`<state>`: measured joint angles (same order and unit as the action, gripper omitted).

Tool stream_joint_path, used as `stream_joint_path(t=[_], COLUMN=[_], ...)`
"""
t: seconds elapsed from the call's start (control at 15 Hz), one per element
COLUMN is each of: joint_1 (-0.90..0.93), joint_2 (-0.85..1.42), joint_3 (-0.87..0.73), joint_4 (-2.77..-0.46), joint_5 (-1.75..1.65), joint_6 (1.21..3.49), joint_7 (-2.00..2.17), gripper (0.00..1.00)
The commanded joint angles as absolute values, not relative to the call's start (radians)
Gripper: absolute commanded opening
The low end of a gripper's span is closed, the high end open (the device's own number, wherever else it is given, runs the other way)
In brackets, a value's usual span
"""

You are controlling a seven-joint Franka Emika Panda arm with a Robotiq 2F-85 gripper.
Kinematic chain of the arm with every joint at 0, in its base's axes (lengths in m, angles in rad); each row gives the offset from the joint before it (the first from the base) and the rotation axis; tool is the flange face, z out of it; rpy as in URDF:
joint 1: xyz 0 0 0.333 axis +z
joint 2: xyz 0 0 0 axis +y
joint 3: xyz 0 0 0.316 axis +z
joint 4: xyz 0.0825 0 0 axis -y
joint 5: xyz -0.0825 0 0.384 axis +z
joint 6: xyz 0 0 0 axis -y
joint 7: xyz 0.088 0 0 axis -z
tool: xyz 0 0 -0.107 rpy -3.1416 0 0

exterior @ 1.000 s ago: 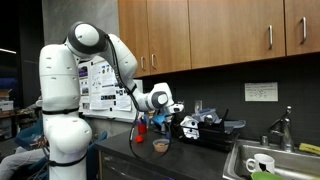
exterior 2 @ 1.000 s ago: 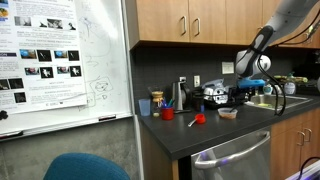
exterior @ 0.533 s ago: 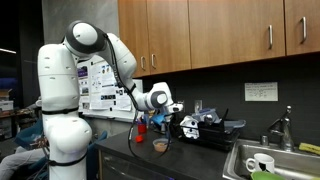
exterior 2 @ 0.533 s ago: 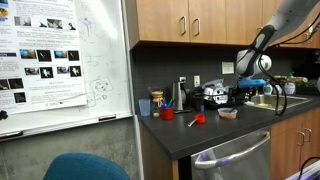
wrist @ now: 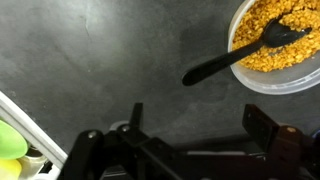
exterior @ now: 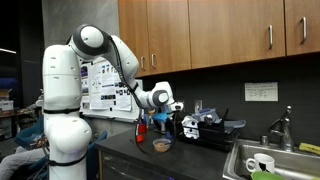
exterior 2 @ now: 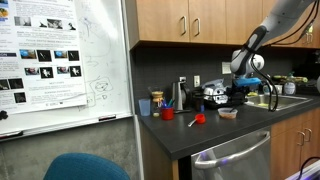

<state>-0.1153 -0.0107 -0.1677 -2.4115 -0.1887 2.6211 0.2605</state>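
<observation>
So, in an exterior view, the gripper (exterior: 161, 118) hangs off the white arm just above a small bowl (exterior: 160, 145) on the dark counter (exterior: 195, 160). It's not touching the bowl. At this size I can't tell how the jaws stand. There's a sink (exterior: 262, 158) well off to the side with a mug (exterior: 260, 164) in it.

From the opposite side of the kitchen, the gripper (exterior 2: 240, 95) hovers over the same bowl (exterior 2: 228, 113), which sits about midway back on the counter. A red cup (exterior 2: 199, 118) stands on the counter (exterior 2: 215, 138) near the bowl, and a whiteboard (exterior 2: 60, 60) fills the wall closer to the camera. Again, it's too small to read the jaws.

The wrist view settles it. The gripper (wrist: 198, 125) has its two fingers (wrist: 135, 118) spread wide apart with nothing between them, just bare counter (wrist: 90, 60) underneath. The bowl (wrist: 246, 76) is up in the corner, off to one side of the fingers. It's full of yellow grains (wrist: 295, 52), and a black spoon (wrist: 225, 62) rests in it with the handle poking out over the rim toward the gripper.
</observation>
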Motion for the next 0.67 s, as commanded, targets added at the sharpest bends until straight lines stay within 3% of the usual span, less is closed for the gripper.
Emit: stream_joint_path(t=[0.0,0.6], joint_1=[-0.123,-0.167], joint_2=[0.065,0.105], joint_3=[-0.154,-0.163], joint_4=[-2.285,-2.159], joint_5=[-0.185,-0.121], joint_6=[2.55,2.406], joint_7=[0.178,-0.186], gripper=[1.0,1.0])
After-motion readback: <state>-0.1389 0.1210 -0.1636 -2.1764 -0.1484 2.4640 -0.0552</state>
